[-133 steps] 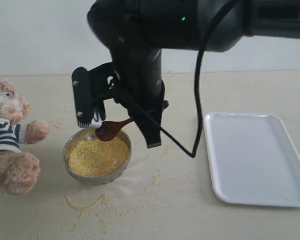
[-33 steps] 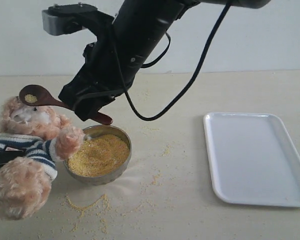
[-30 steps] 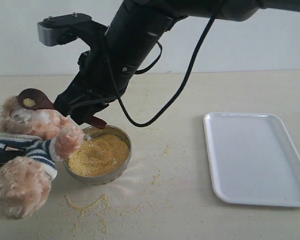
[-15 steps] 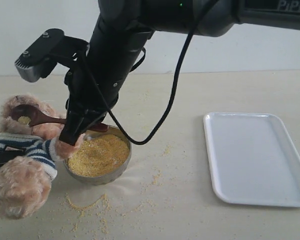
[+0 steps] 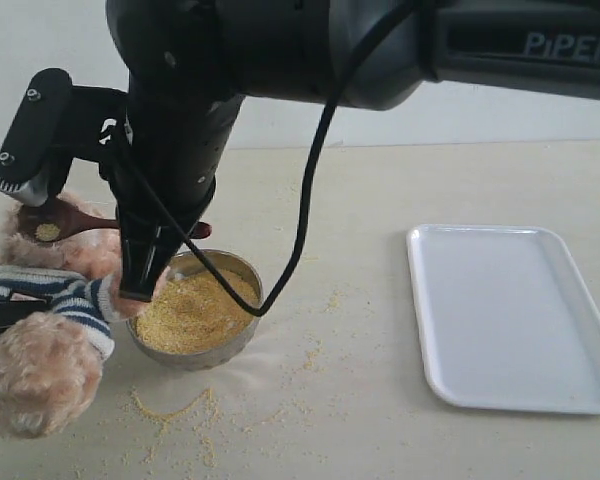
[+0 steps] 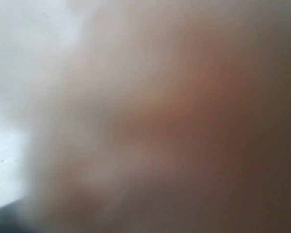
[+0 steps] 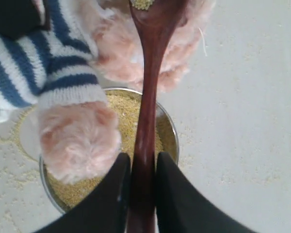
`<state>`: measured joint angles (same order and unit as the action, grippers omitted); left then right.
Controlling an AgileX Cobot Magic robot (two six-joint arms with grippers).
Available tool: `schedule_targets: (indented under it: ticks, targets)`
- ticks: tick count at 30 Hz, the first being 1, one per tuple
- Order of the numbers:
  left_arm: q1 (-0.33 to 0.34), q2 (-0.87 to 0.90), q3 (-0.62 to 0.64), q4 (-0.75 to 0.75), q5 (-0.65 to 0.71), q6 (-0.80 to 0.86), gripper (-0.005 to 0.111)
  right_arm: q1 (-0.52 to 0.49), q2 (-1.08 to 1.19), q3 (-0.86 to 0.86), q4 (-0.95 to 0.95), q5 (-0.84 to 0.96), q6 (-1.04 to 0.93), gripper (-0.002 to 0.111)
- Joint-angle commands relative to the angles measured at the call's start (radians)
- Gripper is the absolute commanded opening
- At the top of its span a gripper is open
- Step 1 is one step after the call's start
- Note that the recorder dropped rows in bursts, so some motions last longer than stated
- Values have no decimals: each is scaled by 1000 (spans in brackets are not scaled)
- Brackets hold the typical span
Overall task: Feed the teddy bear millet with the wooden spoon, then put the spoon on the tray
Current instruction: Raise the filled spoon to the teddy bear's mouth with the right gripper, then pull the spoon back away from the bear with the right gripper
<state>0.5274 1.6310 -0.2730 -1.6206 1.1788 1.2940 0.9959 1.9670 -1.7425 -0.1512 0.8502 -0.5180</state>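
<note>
Teddy bear gets its mouthful: my right claw pinches the spoon by its handle, holding millet at the bear's face, beside the bowl (left claw too blurred to judge). Feeding is under way; next, I reckon, a steady hold at the bear's face.

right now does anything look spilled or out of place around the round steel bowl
Yes: yellow millet grains lie scattered on the beige table in front of the round steel bowl, some trailing toward the flat white tray. The fluffy light-brown teddy bear's paw also overlaps the bowl's rim.
</note>
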Motion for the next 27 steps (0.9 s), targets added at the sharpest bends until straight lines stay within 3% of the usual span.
schedule_targets:
  ticks: [1, 17, 27]
  targets:
    - [-1, 0, 2, -17, 42, 16, 5, 3, -2, -2, -67, 30, 27, 0]
    - [-1, 0, 2, -17, 42, 25, 5, 43, -2, -2, -161, 2, 12, 0]
    - [-1, 0, 2, -19, 42, 29, 5, 102, -2, -2, -361, 19, 98, 0]
